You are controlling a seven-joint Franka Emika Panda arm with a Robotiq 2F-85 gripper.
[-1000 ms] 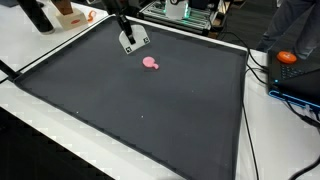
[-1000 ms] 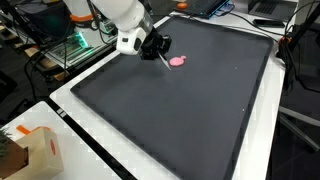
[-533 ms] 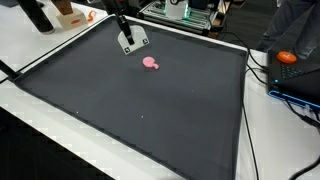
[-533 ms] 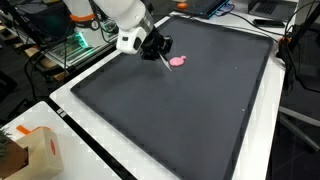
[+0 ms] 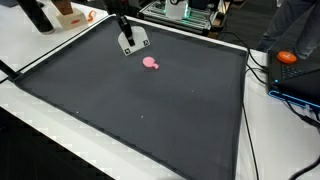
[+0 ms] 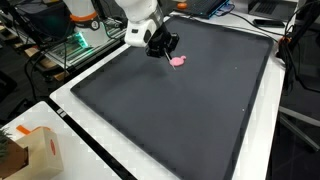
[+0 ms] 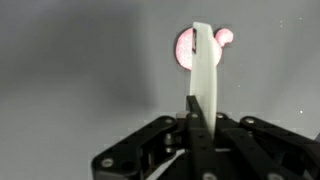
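Re pink blob: lies flat on the black mat, toward the tabletop edge on the arm's side, well apart from the other three edges and from every corner. Shows in both exterior views.

Re pale flat stick: stands out forward from the gripper, clamped between its fingers. In the wrist view, overlaps the blob at the tip. Cannot tell whether touching or just above.

Progress, as a judgement: stick grasped and aimed, so pickup done. Blob looks undisturbed, so any work on it left to do.

Relative to gripper: blob just beside it, on the side away from the arm's edge, straight ahead along the stick.

Outward: orange thing and cables off the mat on the white table, well apart.
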